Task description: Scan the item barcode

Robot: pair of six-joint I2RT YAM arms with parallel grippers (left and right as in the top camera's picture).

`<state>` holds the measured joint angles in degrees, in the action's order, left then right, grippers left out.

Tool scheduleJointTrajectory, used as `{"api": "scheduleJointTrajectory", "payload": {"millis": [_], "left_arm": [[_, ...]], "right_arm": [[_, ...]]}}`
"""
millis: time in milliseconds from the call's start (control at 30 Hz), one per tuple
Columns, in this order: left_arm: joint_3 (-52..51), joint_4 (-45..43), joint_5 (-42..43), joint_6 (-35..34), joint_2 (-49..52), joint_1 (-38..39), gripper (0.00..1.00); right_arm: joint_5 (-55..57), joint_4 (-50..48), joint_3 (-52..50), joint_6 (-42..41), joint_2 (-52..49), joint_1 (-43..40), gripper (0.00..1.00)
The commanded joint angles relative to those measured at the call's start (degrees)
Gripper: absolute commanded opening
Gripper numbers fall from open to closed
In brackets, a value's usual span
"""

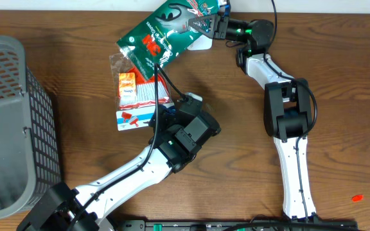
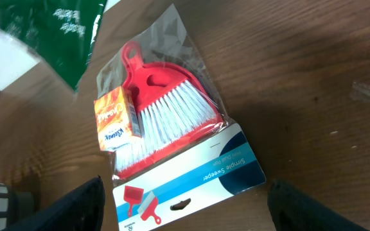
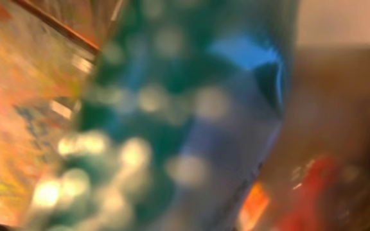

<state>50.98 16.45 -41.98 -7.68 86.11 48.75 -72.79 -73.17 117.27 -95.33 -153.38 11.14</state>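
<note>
Right gripper: was seen clamped shut on one edge of the green bag at the far side of the table.
Green bag: was tilted, its lower corner overlapping the far end of the brush-and-dustpan pack in the overhead view; only a blur was given by the right wrist view.
Left gripper: was held wide open above the pack, with nothing gripped.
Orange box: was laid on the pack, against the bristles.
Grey basket: was placed at the left edge.
</note>
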Motion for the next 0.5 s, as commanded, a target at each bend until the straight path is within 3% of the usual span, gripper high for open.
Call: {"api": "scheduleJointTrajectory", "payload": {"millis": [0, 133, 233, 467], "left_arm": [[-0.2, 0.0, -0.7, -0.6, 0.3, -0.2, 0.81], [-0.2, 0.0, -0.7, -0.6, 0.4, -0.2, 0.81], [-0.2, 0.0, -0.7, -0.8, 0.4, -0.2, 0.81], [-0.2, 0.0, -0.7, -3.8, 0.4, -0.2, 0.81]], "right_arm": [[-4.6, -0.7, 0.9, -13.7, 1.4, -0.5, 0.01], [-7.7, 2.1, 0.9, -14.0, 1.6, -0.9, 0.01], [-7.3, 16.4, 0.9, -12.0, 1.6, -1.9, 0.01], [2.1, 69.0, 0.9, 22.5, 1.6, -4.1, 0.01]]}}
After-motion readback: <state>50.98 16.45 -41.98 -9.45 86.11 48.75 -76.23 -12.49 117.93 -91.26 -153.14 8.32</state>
